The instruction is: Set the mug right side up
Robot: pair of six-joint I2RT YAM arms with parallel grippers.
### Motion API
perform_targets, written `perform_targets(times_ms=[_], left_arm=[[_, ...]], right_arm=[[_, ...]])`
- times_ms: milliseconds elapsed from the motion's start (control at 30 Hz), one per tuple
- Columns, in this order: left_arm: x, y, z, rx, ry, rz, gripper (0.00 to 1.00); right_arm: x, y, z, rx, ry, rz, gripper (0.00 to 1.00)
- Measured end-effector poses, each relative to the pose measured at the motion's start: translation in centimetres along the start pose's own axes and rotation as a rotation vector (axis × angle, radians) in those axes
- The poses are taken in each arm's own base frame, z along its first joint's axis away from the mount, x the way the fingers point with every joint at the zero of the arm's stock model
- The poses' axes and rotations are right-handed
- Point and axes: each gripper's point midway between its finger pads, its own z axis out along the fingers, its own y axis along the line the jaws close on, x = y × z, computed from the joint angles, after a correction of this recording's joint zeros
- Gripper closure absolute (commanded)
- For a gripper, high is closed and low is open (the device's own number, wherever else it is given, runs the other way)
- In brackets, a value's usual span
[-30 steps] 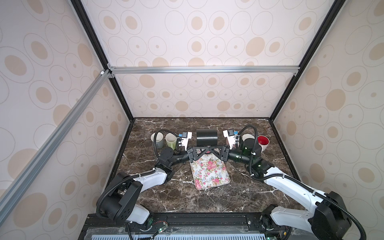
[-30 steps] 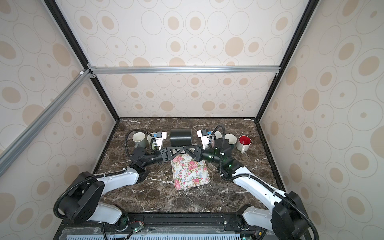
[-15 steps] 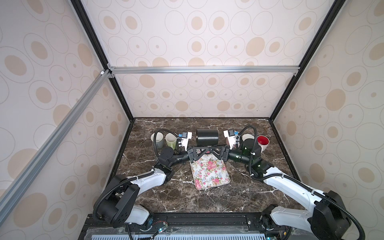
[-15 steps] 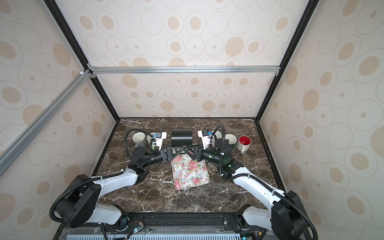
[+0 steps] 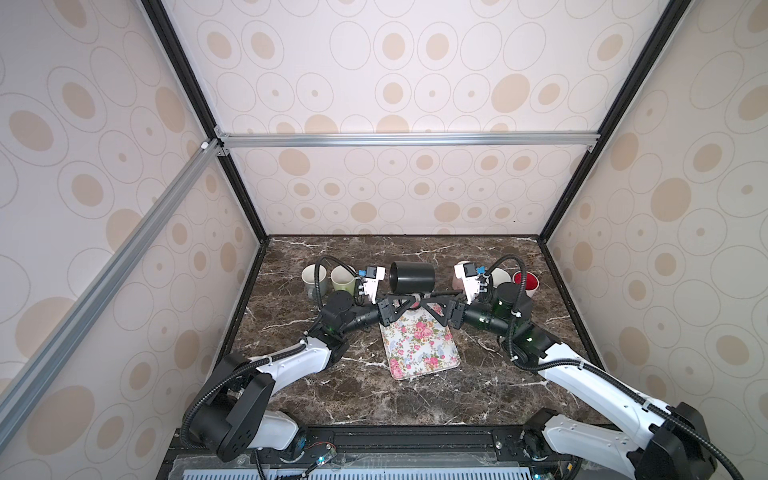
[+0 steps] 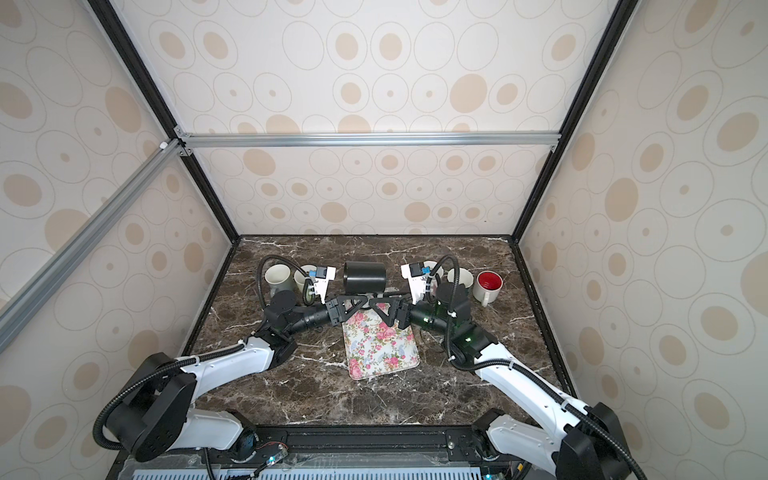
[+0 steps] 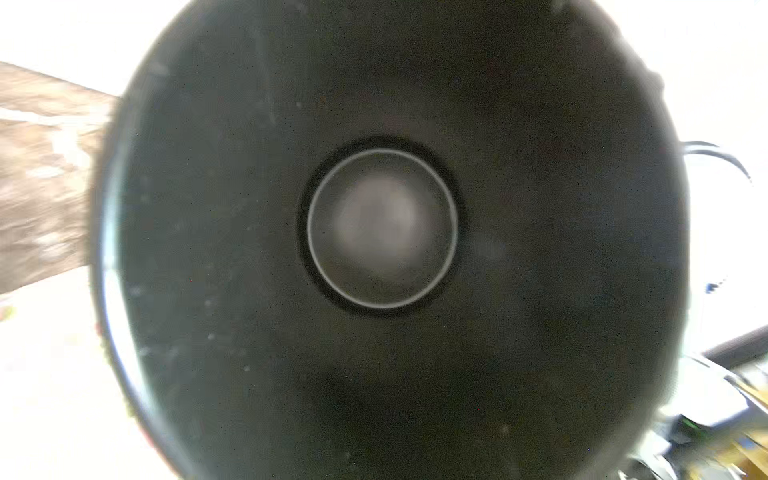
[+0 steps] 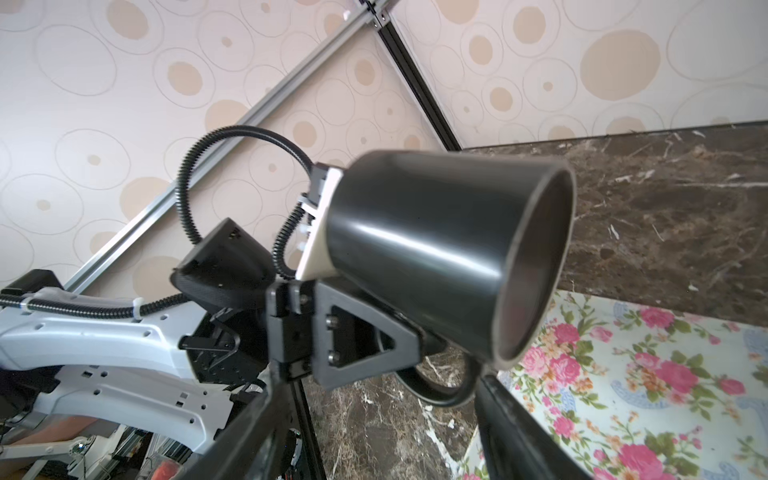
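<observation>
Black mug (image 5: 412, 277): held sideways, aloft by floral mat's (image 5: 419, 349) far end, handle clenched in left gripper (image 5: 411, 301); right gripper (image 5: 432, 305) released. Mid-turn; next apparently called for rolling it upright.

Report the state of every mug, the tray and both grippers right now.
Black mug: on its side, off the table.
Left gripper: shut on the black mug.
Right gripper: fingers open, empty.
White mug: upright.
Green mug: upright.
Cream mug: upright, partly hidden.
Red-lined mug: upright.
Pink mug: upright, partly hidden.
Floral tray: flat on the table, empty.
</observation>
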Motion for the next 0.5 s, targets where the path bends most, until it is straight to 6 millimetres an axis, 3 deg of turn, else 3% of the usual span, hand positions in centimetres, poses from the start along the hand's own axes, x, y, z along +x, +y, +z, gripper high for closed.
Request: perform_targets(times_ms=[133,433,500], left_arm=[[0.8,1.9,-0.3,-0.100,0.028,0.002,1.00],[1.2,4.1,-1.2,-0.237,0.031,0.020,1.00],[1.3,4.7,-1.5,-0.274,0.031,0.023,1.00]], right_arm=[[0.0,0.1,-0.2,0.001,0.002,-0.023,0.19],[-0.1,0.5,-0.9,0.009,0.000,-0.049,0.17],[0.0,0.4,-0.9,0.017,0.000,-0.048,0.12]])
